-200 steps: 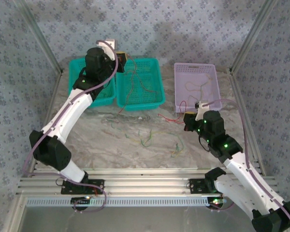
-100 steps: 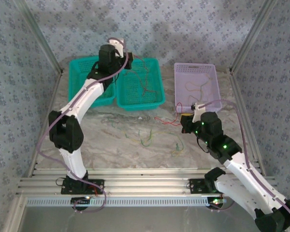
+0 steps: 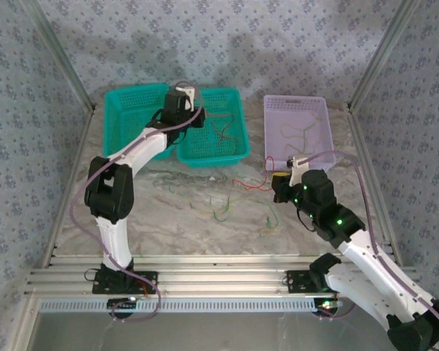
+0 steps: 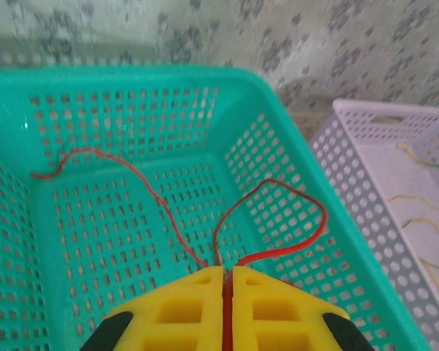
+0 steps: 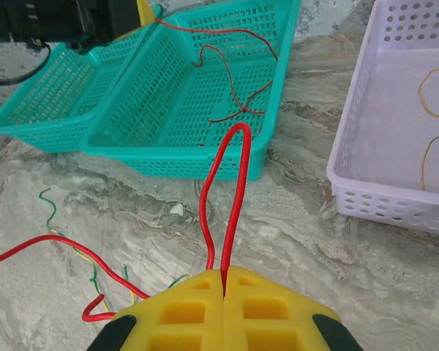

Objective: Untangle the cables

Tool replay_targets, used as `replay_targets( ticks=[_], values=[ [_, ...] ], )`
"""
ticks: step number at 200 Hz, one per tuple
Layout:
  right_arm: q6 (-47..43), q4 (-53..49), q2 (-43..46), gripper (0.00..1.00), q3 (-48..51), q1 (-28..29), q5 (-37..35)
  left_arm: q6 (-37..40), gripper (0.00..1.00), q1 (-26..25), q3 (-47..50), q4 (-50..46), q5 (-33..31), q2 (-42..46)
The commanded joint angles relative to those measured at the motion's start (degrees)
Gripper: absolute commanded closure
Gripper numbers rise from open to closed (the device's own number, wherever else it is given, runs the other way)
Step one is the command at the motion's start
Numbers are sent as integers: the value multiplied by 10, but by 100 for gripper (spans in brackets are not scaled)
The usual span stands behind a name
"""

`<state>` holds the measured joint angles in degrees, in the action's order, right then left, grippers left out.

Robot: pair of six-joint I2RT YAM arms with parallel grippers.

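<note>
While L gripper (image 4: pixel 223 272) holds red cable (image 4: pixel 271 254) over basket (image 4: pixel 132 77), R gripper (image 5: pixel 224 274) pinches another.

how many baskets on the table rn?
3. Left teal basket at the back left; right teal basket directly beside it; lilac basket at the back right, set apart from the teal pair. None looks hidden.

robot lab cell, aluminium frame (image 3: pixel 219 281), patterned fabric walls (image 3: pixel 278 44), marble-look table (image 3: pixel 183 230), bolted-down arms (image 3: pixel 366 254)
</note>
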<state>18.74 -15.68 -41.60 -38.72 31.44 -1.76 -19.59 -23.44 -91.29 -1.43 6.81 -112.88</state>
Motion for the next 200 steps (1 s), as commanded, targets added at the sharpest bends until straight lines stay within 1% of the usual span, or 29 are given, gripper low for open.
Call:
replay_targets(
  ticks=[1,45,61,81,131,173,200],
  values=[
    [-5,-7,0,100,-14,9,-12,-3,100,-12,5,7,-1,-17],
    [-4,-7,0,100,-13,20,-22,-5,100,-15,26,1,-8,-28],
    [-2,-5,-1,100,-12,23,-23,-5,97,-15,29,-6,-11,-31],
    [-1,-5,0,100,-11,27,-26,-9,88,-16,41,-1,-10,-31],
    [-3,-14,-1,100,-19,34,-36,-8,60,-16,42,-6,-1,-23],
    [1,-20,-8,100,-30,39,-55,-4,46,-15,21,-26,7,12],
    [-6,-34,-54,100,-70,38,-73,-5,33,-15,-16,-57,21,52]
  ],
)
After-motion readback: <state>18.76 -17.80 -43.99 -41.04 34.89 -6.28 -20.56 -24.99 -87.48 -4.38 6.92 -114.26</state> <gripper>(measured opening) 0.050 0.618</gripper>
